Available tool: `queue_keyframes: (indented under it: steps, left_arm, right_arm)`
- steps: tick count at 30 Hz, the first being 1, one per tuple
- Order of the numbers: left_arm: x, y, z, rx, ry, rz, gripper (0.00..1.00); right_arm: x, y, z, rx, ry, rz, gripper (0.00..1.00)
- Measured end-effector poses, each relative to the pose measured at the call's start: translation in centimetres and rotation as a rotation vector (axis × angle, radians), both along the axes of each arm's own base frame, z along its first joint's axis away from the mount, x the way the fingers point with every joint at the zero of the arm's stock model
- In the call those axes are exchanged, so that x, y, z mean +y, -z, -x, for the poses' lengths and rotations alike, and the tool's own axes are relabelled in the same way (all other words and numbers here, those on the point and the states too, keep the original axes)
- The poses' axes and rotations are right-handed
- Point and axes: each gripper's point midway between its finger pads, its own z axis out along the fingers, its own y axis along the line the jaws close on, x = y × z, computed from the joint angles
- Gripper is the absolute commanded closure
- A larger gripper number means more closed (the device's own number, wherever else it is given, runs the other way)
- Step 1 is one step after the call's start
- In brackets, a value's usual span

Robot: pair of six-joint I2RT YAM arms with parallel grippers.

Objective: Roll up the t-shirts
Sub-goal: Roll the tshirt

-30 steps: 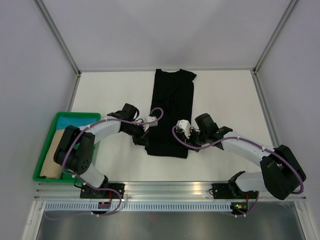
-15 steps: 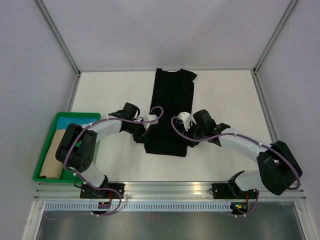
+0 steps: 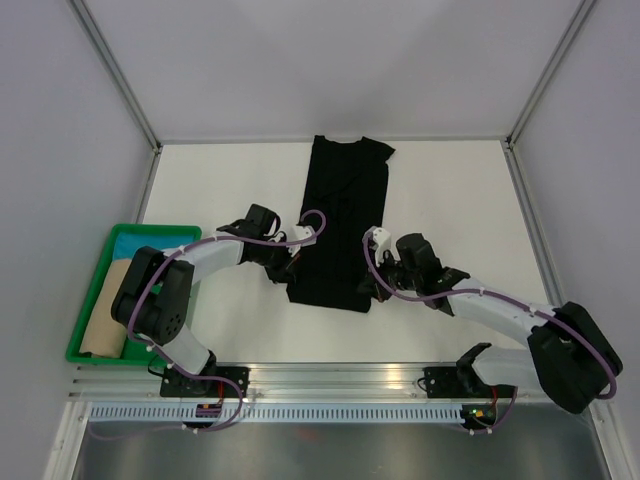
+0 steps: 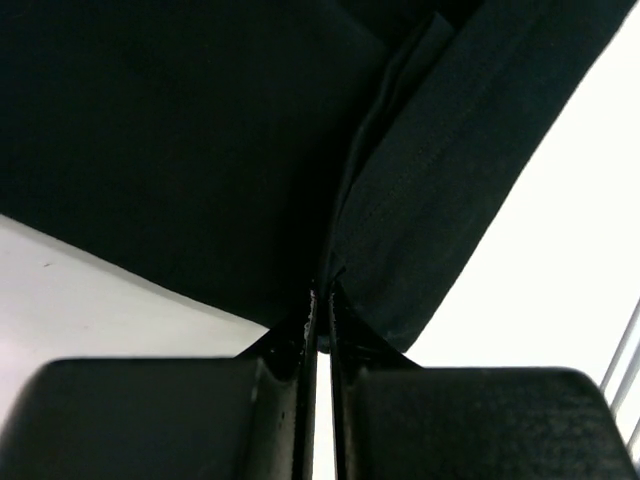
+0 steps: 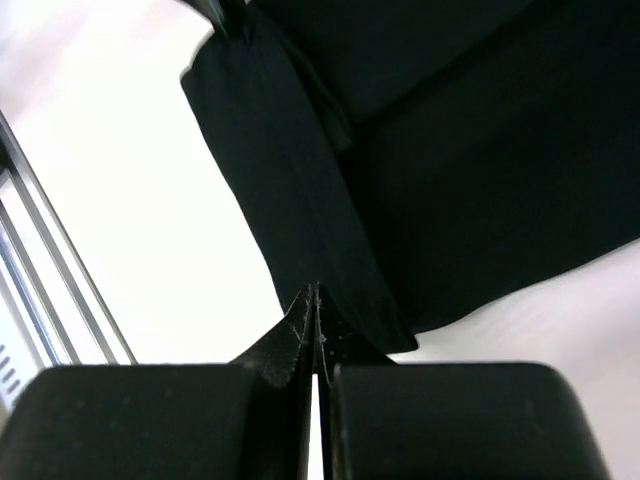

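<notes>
1. The right gripper [image 3: 368, 290] has been reset over the last second: its jaws parted briefly beside the right edge of the black t-shirt [image 3: 345, 215], then came together again at the near right corner of the hem.
2. In the right wrist view its fingertips are now pressed together with nothing between them, so the corner is judged to be loose.
3. The left gripper [image 3: 291, 268] has hardly moved; it is clamped narrow on the near left corner of the hem.
4. The t-shirt lies in the middle of the table [image 3: 230, 190], folded into a long strip, collar at the far end.
5. With only the near left corner held, the hem is already turned over in a band towards the collar.
</notes>
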Motion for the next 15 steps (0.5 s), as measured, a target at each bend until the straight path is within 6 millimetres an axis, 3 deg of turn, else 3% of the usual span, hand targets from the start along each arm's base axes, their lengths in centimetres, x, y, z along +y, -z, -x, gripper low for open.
queue_keyframes:
  steps: [3, 6, 7, 9, 11, 13, 15]
  left_arm:
    - [0.1, 0.1, -0.5, -0.013, -0.023, -0.011, 0.91]
    - [0.2, 0.2, -0.9, -0.026, -0.041, -0.021, 0.82]
    - [0.2, 0.3, -0.9, -0.028, -0.046, -0.025, 0.71]
    - [0.4, 0.6, -1.1, -0.036, -0.056, -0.036, 0.65]
    - [0.6, 0.9, -1.2, -0.043, -0.066, -0.052, 0.64]
    - [1.0, 1.1, -1.4, -0.056, -0.081, -0.074, 0.71]
    - [1.5, 1.1, -2.2, -0.081, -0.123, -0.11, 0.72]
  right_arm:
    - [0.3, 2.4, 0.4, 0.099, 0.028, 0.006, 1.0]
    - [0.2, 4.1, 0.3, 0.163, 0.07, 0.022, 1.0]
    - [0.2, 4.5, 0.2, 0.177, 0.092, 0.025, 1.0]
    - [0.1, 4.8, 0.0, 0.182, 0.111, 0.029, 1.0]
    - [0.0, 5.1, -0.2, 0.184, 0.129, 0.036, 1.0]
    - [-0.3, 5.8, -0.4, 0.192, 0.148, 0.056, 1.0]
    - [-0.7, 6.5, -0.4, 0.204, 0.167, 0.08, 1.0]
